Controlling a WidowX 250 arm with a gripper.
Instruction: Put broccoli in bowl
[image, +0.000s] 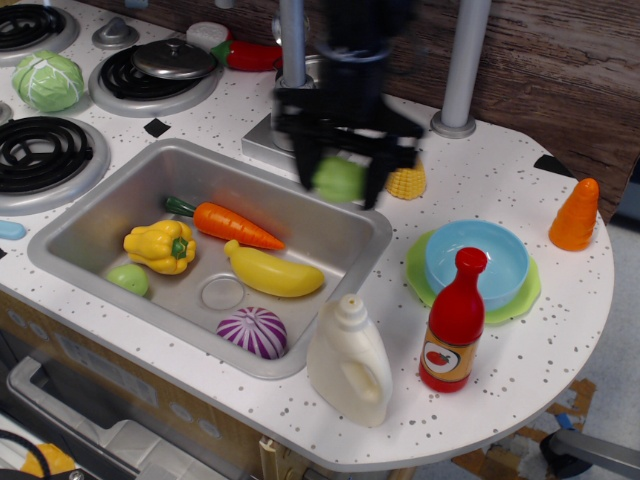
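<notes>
Far off to the gripper's left we see the pale cabbage sitting by the black burner coils, and the lidded steel pot up behind it, all well apart from the action. Closer in, still left of and below the tool, the sink holds the yellow pepper, a small light green ball, the carrot, the banana and the purple onion. And here is the gripper, blurred, hanging over the sink's right rear corner just in front of the faucet, its dark fingers pinching the broccoli between them, so the green lump is up in the air, clear of the counter and the basin. Just beside the tool on its right we spot the yellow corn, partly hidden behind one finger. Below the tool, near the counter's front edge, stands the cream jug. Further right and lower, the light blue bowl rests on the lime green plate, with the red bottle upright just in front of it. Farthest right of the tool, the orange cone stands near the counter's edge.
</notes>
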